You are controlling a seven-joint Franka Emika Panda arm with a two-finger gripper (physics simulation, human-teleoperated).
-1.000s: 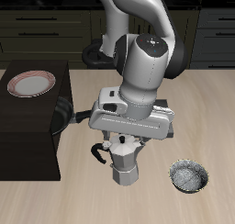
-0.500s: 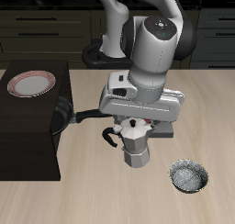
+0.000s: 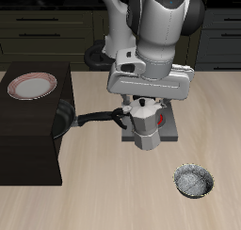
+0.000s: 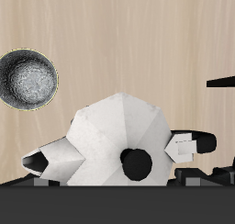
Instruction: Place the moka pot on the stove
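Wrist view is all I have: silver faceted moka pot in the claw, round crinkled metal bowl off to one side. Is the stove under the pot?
Observer: Exterior view shows the small square grey stove just behind the silver faceted metal moka pot, mostly hidden by it.
Operator: Pot touching it?
Observer: Cannot tell. The claw holds the pot upright by its top.
Operator: Anything close by?
Observer: A black frying pan sits beside the stove, with its handle pointing at the pot.
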